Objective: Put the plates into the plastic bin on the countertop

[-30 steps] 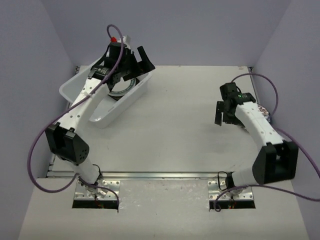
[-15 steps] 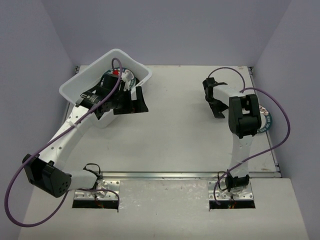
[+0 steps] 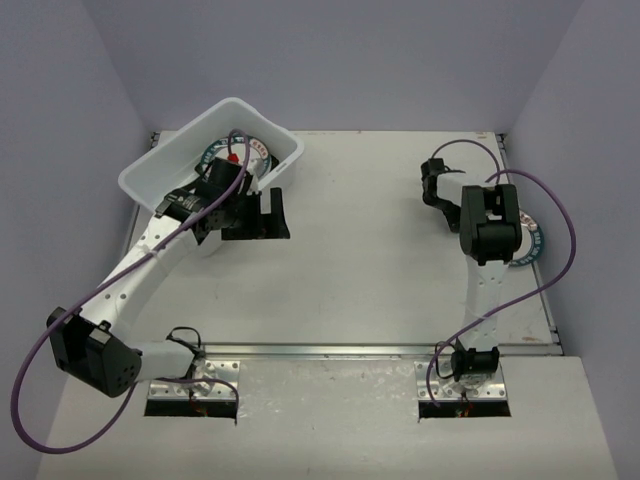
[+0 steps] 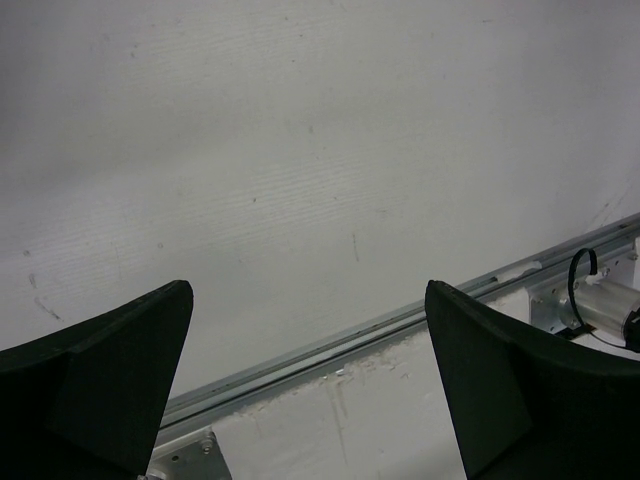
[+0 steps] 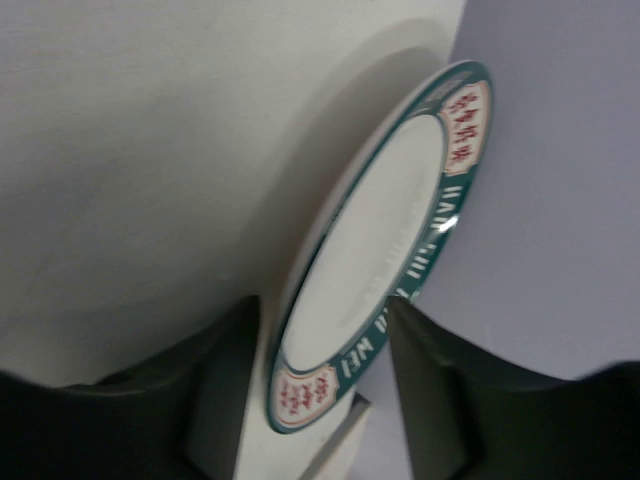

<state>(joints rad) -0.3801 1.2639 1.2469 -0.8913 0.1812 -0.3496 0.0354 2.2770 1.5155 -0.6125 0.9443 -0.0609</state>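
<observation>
While one ringed plate [image 3: 246,148] lies in the plastic bin [image 3: 178,150], left pincer [image 3: 262,214] wide, right pincer [image 3: 432,188] closing on the other

Right wrist view: the plate [image 5: 380,250] carries white capital lettering on its teal rim band. "HAN" at the upper right and "WEI" at the lower edge are legible; the letters between them are too blurred to read with confidence. The same rim bears 2 white panels of red Chinese characters, 1 at the top and 1 at the bottom, neither sharp enough to transcribe. Top view: the red and teal rim markings on the second plate [image 3: 240,152], lying in the plastic bin [image 3: 140,180], are too small to read.
</observation>
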